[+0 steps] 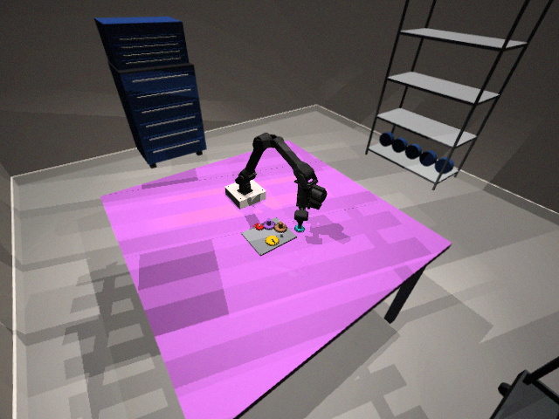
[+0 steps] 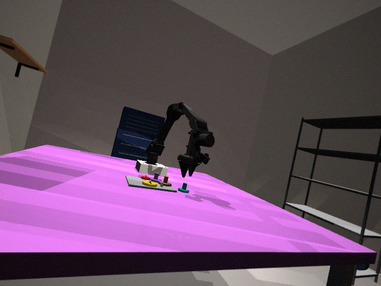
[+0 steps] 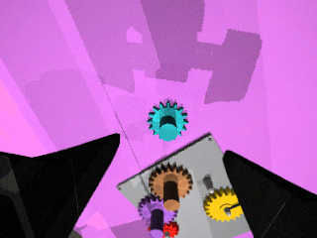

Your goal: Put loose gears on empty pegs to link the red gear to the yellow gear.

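Note:
My gripper [image 1: 300,223] [image 2: 187,176] [image 3: 171,146] is open and empty, above the cyan gear [image 1: 299,229] [image 2: 183,190] [image 3: 168,131], which stands upright on the table beside the grey board [image 1: 260,248] [image 2: 134,186] [image 3: 198,157]. On the board, the purple gear [image 1: 268,224] [image 2: 156,176] [image 3: 157,218] sits between the red gear [image 1: 257,226] [image 2: 144,177] [image 3: 171,229] and the brown gear [image 1: 280,227] [image 2: 166,181] [image 3: 170,185]. The yellow gear [image 1: 271,240] [image 2: 149,183] [image 3: 217,205] is apart from the brown gear. A bare peg [image 1: 281,236] [image 2: 161,185] [image 3: 208,182] stands between them.
The white arm base [image 1: 244,194] [image 2: 150,168] stands behind the board. The tall purple and brown gear handles stick up near the board's back edge. The arm's shadow falls on the table beyond the cyan gear.

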You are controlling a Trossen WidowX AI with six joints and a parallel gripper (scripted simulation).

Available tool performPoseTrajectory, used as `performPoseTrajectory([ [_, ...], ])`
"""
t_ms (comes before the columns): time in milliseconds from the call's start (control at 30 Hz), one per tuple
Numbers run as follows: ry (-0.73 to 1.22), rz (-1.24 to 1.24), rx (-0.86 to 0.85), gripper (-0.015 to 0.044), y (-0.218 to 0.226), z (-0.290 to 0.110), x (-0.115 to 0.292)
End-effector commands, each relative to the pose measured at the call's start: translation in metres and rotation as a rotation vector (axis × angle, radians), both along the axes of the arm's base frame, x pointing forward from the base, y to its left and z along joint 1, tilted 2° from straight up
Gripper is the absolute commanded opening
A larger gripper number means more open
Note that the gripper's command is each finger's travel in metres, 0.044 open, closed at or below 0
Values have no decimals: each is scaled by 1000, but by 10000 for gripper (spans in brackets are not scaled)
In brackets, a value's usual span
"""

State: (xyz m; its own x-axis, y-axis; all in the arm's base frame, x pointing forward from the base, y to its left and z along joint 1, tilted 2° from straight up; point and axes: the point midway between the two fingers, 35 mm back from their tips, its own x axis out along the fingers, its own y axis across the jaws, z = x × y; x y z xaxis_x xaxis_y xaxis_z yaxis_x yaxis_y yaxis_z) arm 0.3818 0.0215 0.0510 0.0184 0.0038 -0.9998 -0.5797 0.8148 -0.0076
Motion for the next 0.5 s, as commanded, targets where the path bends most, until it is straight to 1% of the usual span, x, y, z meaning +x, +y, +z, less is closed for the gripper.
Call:
performPoseTrajectory([
  [0, 9, -1, 2, 440, 2, -15, -1],
  [167, 9, -1, 2, 440, 2, -16, -1],
  [467, 9, -1, 2, 440, 2, -30, -1],
])
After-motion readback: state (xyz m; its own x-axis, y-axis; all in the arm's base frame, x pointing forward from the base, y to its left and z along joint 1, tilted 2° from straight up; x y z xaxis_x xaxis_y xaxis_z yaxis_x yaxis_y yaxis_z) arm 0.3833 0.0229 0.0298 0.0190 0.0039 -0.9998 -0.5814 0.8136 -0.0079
